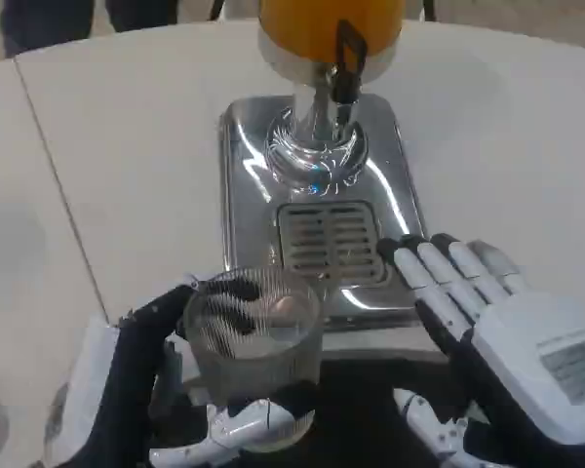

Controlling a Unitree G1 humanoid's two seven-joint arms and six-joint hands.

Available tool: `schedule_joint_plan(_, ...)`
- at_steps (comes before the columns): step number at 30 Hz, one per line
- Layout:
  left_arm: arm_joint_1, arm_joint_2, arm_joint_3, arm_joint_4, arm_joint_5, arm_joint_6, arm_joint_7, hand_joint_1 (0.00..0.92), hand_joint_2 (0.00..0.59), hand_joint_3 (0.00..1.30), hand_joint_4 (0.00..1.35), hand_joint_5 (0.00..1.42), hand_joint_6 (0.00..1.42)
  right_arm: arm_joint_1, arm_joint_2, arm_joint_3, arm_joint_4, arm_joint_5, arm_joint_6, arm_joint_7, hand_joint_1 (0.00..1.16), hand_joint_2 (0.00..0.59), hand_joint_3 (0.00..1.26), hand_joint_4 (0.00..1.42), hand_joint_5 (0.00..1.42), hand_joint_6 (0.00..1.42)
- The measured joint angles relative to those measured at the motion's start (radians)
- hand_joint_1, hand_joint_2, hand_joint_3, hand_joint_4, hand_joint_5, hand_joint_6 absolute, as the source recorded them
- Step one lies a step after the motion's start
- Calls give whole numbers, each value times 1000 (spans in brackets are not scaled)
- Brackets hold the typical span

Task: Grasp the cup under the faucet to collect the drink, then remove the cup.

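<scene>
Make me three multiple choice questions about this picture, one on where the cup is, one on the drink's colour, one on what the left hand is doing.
1. Where is the cup?
A. On the drip grille
B. In front of the dispenser base, near the table's front edge
C. Behind the dispenser

2. What colour is the drink in the tank?
A. Orange
B. Green
C. Clear

3. What is the left hand doing?
A. Resting flat on the table
B. Pulling the tap
C. Gripping the cup

Answers: 1 B, the grille lies bare beyond it; 2 A, the tank shows orange; 3 C, fingers wrap the glass.
</scene>
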Motion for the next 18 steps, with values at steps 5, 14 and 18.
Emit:
schedule_joint_plan(5, -14, -4, 2, 0, 0, 0, 0, 569, 56, 1203, 1094, 1424, 1424, 13, 31, 18, -1, -27, 12, 1, 130, 567, 0, 0, 0, 0)
schedule_joint_plan(14, -45, -16, 5, 10, 1, 4, 0, 569, 56, 1203, 1094, 1424, 1424, 66, 58, 16, -24, -43, 22, 1, 147, 565, 0, 0, 0, 0)
schedule_joint_plan(18, -146, -41, 5, 102, 13, 24, 22, 569, 56, 1203, 1094, 1424, 1424, 69, 66, 15, -30, -46, 33, 5, 152, 565, 0, 0, 0, 0)
